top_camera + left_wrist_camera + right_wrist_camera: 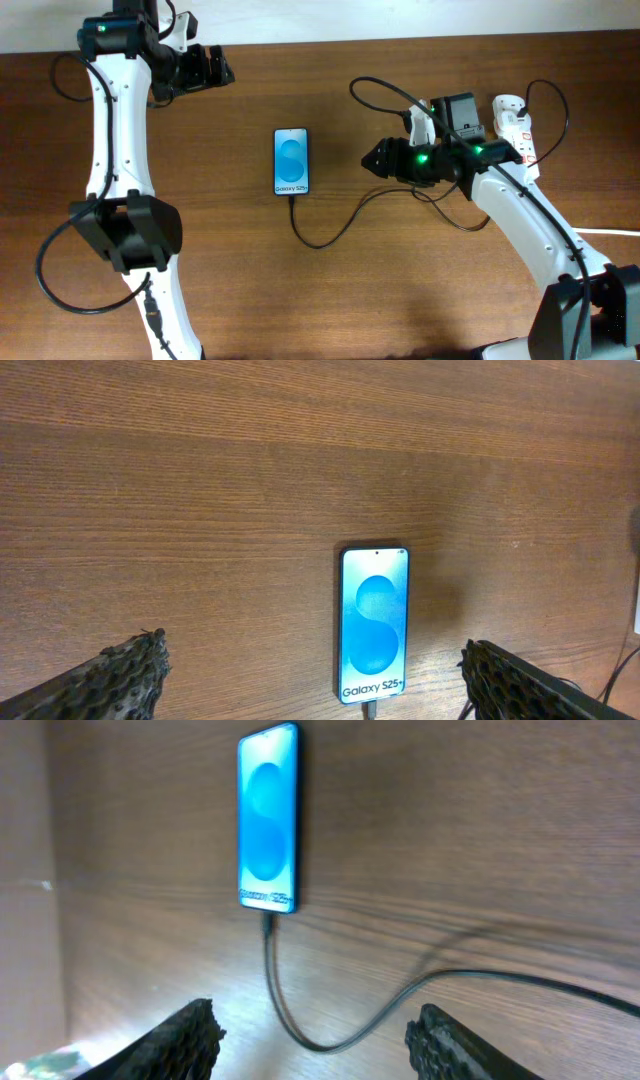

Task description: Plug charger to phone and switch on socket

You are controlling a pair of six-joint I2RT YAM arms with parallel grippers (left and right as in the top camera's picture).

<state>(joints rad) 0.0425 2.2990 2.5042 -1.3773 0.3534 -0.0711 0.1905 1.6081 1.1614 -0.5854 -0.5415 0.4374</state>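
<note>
My left gripper (315,650) is hovering with jaws spread wide, pinching nothing. The phone (375,624) is lying flat, screen glowing, just ahead of the gap. My right gripper (315,1015) is gaping empty too. The charger (269,960) is meeting the phone's near edge, running back into the gap between these jaws, then curling off to one side. The socket (518,125) is sitting behind that wrist.

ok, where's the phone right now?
Overhead view: the phone lies screen-up near the middle of the table, just left of the right gripper, with the charger cable plugged into its bottom edge.
</note>
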